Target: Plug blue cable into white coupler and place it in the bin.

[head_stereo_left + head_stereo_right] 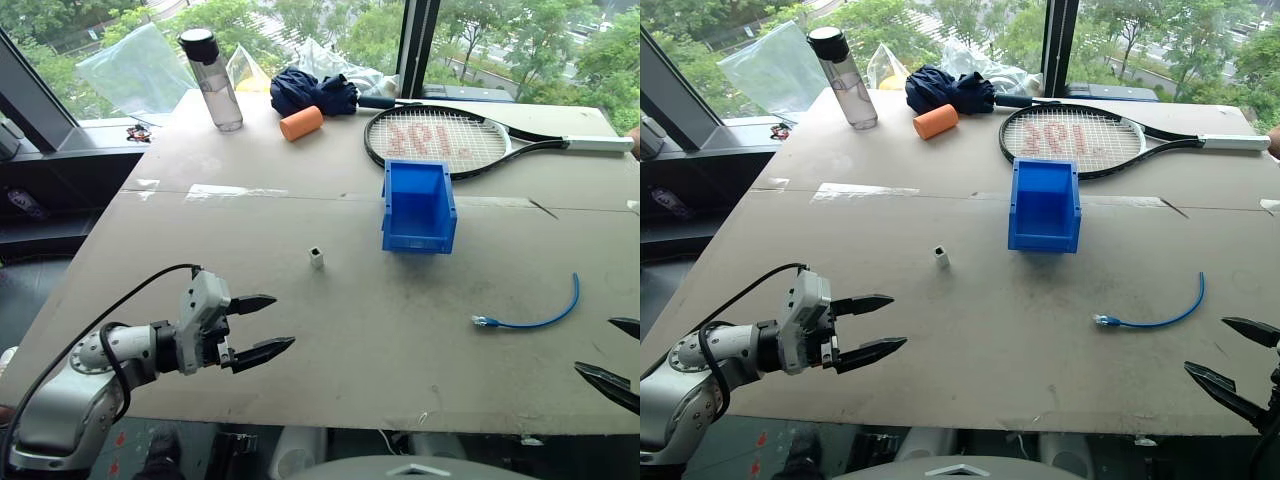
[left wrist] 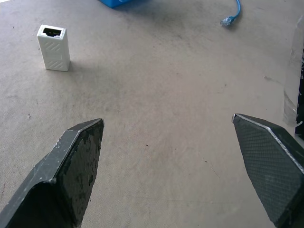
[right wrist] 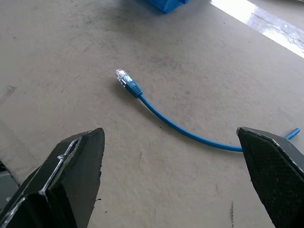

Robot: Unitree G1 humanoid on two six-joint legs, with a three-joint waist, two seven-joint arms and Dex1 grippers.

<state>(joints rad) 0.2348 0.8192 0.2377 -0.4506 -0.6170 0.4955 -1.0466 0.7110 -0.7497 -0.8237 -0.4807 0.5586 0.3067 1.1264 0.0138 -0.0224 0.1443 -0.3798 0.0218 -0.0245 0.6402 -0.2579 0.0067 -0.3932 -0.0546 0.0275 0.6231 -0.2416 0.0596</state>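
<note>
right wrist view has the blue cable (image 3: 180, 128) lying curved just ahead of my right gripper (image 3: 173, 187), fingers spread wide and gripping nothing; left gripper (image 1: 262, 327) wide open too.

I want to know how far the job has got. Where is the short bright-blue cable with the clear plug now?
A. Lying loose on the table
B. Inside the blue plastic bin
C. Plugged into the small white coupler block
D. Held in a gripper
A: the bright-blue cable lies curved on the bare table, apart from the standing white coupler.
</note>
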